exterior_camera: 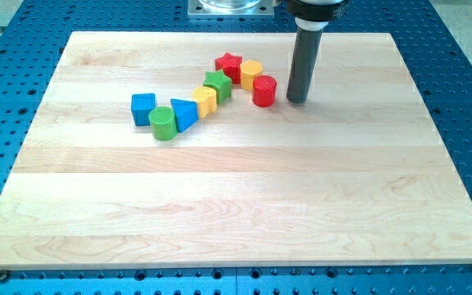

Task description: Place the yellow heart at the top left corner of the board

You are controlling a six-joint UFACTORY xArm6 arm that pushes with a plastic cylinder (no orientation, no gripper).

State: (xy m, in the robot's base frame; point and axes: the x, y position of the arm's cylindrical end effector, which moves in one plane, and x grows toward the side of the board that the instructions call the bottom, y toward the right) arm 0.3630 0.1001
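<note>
Camera view, upper middle of the wooden board: I count eight blocks, two each of red, yellow, green and blue. The yellow heart sits mid-chain, shape hard to make out. My tip is bare, no jaws, just right of the red cylinder.

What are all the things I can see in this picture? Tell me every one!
Wooden board: 1, pale wood, middle of view.
Blue perforated table: 1, blue, around the board.
Red star: 1, red, top of the chain.
Yellow hexagon: 1, yellow, right of the star.
Red cylinder: 1, red, below the hexagon.
Green star: 1, green, below the red star.
Yellow heart: 1, yellow, shape unclear, lower left of the green star.
Blue triangle: 1, blue, left of that.
Green cylinder: 1, green, beside the triangle.
Blue cube: 1, blue, chain's left end.
My tip: 1, dark rod, right of the red cylinder.
</note>
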